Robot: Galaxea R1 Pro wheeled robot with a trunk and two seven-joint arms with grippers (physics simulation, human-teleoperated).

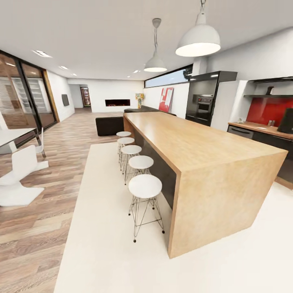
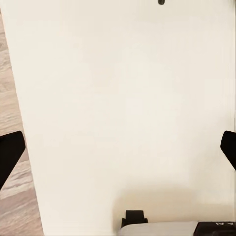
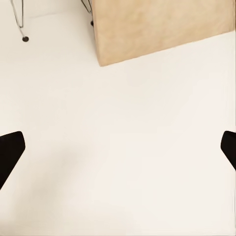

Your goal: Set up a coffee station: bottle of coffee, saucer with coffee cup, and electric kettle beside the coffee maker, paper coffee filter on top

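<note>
Both the left gripper [image 2: 118, 147] and right gripper [image 3: 118, 147] hang spread wide, empty, over the cream rug [image 1: 122, 244]. At one o'clock stands the wooden island [image 1: 195, 150]; at three o'clock, far off, the kitchen countertop [image 1: 254, 127] carries the coffee maker [image 1: 287, 121].

Open-plan home kitchen and living area: long light-wood island table [image 1: 203, 154] with round white wire-legged stools [image 1: 145, 187], black built-in oven [image 1: 204, 105], red backsplash [image 1: 266, 110], white dome pendant lamps [image 1: 198, 40], dark sofa [image 1: 110, 124].
</note>
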